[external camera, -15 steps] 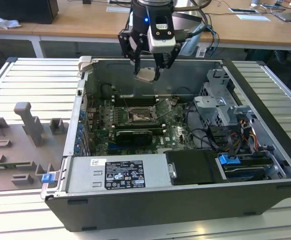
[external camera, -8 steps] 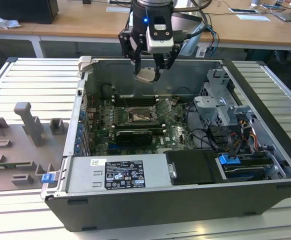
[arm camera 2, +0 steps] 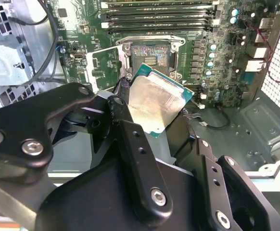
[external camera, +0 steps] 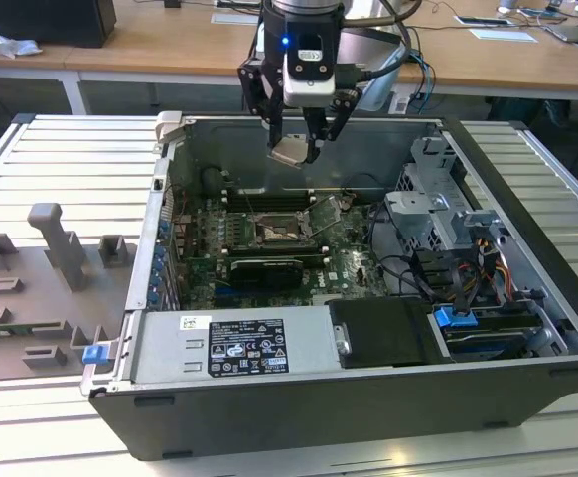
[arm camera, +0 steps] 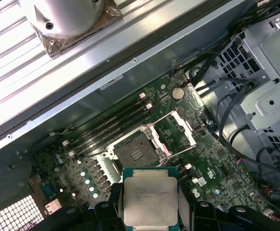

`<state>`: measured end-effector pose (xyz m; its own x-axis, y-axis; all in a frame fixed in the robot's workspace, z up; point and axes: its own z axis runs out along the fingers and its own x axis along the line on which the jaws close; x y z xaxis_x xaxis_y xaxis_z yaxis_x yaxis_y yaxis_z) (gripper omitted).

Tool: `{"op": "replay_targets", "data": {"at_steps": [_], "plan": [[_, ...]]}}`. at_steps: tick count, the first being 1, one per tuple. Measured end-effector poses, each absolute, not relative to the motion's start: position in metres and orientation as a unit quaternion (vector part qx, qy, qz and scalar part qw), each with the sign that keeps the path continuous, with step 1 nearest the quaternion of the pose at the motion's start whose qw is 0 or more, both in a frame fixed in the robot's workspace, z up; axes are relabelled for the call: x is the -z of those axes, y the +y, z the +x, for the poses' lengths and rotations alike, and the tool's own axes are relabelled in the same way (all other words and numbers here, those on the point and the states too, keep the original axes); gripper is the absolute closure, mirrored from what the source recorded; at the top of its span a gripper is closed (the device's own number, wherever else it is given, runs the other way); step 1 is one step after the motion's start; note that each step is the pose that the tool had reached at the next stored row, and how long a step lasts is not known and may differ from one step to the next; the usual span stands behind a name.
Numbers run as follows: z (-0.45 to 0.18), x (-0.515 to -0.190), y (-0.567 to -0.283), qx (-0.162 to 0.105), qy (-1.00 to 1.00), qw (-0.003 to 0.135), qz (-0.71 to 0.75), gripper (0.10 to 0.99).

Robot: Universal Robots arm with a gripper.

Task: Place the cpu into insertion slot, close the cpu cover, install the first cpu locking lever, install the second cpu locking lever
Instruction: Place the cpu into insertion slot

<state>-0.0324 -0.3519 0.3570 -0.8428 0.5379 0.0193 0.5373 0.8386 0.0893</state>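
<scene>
Silvery cpu (external camera: 289, 152) sits clamped in your gripper's (external camera: 296, 146) jaws above the empty slot (external camera: 274, 232) (cover (external camera: 326, 213) open); nothing installed yet.

cpu (arm camera: 149, 199) silver-topped, tilted, aloft, clear of insertion slot (arm camera: 136, 151); slot dark-centred, exposed; cpu cover (arm camera: 176, 132) swung open beside it

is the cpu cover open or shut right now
Open. The cover stands swung off to one side of the socket, whose dark centre lies bare, while the gripper holds the cpu.
</scene>
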Motion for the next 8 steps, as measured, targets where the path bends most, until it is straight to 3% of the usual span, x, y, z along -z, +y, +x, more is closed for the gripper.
{"op": "replay_targets", "data": {"at_steps": [8], "plan": [[-0.0324,-0.3541,-0.3520,-0.045,0.940,0.006,0.339,0.541]]}}
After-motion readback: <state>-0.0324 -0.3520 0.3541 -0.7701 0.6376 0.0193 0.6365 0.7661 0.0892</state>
